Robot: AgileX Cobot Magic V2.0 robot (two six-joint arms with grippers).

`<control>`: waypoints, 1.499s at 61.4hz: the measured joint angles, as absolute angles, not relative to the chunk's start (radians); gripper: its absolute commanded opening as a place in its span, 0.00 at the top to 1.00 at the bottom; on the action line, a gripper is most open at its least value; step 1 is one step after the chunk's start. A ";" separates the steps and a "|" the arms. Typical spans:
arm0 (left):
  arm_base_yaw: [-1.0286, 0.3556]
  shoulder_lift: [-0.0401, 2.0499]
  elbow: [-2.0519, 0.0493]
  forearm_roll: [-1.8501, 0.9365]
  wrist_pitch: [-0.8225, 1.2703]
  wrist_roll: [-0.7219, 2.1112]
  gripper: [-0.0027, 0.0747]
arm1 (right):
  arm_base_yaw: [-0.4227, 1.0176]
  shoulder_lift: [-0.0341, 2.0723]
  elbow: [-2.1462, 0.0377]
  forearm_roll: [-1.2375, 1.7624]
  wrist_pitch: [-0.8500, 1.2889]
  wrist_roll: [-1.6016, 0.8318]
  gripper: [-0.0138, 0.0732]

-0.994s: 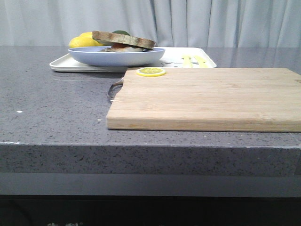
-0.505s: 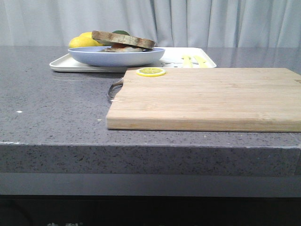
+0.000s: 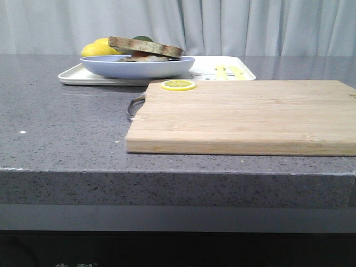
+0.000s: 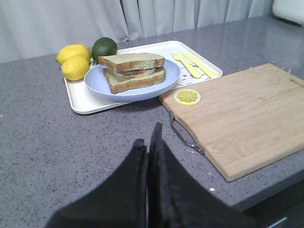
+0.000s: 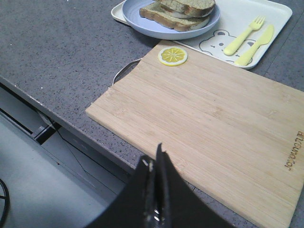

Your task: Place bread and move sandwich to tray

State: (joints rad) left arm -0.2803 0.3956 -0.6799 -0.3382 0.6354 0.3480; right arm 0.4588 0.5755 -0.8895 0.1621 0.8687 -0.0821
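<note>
The bread [image 4: 131, 61] lies as the top slice on the sandwich [image 4: 135, 81], with a bit of white egg showing between the slices. The sandwich sits on the pale-blue plate [image 4: 118, 92], which stands on the white tray [image 4: 95, 102] at the back left of the counter. The front view shows the bread [image 3: 146, 46], the plate [image 3: 139, 68] and the tray [image 3: 89, 79]. My left gripper [image 4: 149, 142] is shut and empty over the bare counter, short of the tray. My right gripper [image 5: 153, 159] is shut and empty over the counter's front edge. Neither gripper shows in the front view.
A wooden cutting board [image 3: 250, 114] with a metal handle lies in front of the tray, a lemon slice [image 3: 178, 85] on its far left corner. Two lemons [image 4: 73, 59] and a lime [image 4: 104, 47] sit at the tray's far end. A yellow fork [image 4: 186, 64] and knife [image 4: 202, 65] lie on the tray.
</note>
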 measured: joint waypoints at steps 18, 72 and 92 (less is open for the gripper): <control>-0.111 0.134 -0.502 -0.310 0.507 0.348 0.99 | 0.459 0.576 -0.889 0.162 0.870 -0.082 0.92; -0.065 -0.004 0.004 -0.054 0.052 -0.090 0.99 | 0.459 0.574 -0.889 0.162 0.873 -0.082 0.92; -0.071 -0.004 0.004 -0.039 0.037 -0.089 0.99 | 0.459 0.574 -0.889 0.162 0.873 -0.082 0.92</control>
